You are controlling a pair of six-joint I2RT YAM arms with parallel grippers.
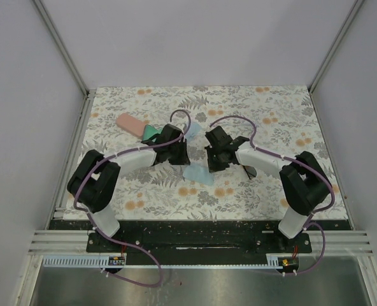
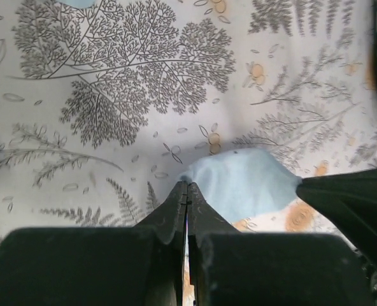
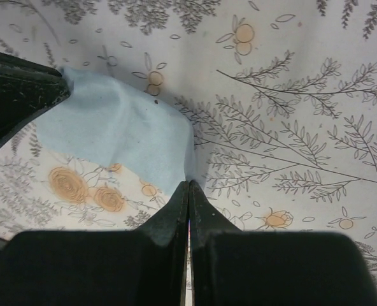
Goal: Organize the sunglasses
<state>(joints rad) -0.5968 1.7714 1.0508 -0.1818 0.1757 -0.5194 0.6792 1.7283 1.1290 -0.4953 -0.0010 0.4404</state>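
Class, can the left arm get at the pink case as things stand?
Likely not yet: the pink case lies close to it, but the left gripper is shut on the blue cloth, so it has no free grip.

Left arm (image 1: pixel 134 159) partly covers a teal object (image 1: pixel 151 133).

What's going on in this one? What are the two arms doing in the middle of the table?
Both arms reach in to mid-table and grip the same light blue cloth. The left gripper has its fingers shut on one corner, and the right gripper has its fingers shut on the opposite edge, so the cloth is pinched from both sides. A pink case lies farther back, beyond the left arm, untouched.
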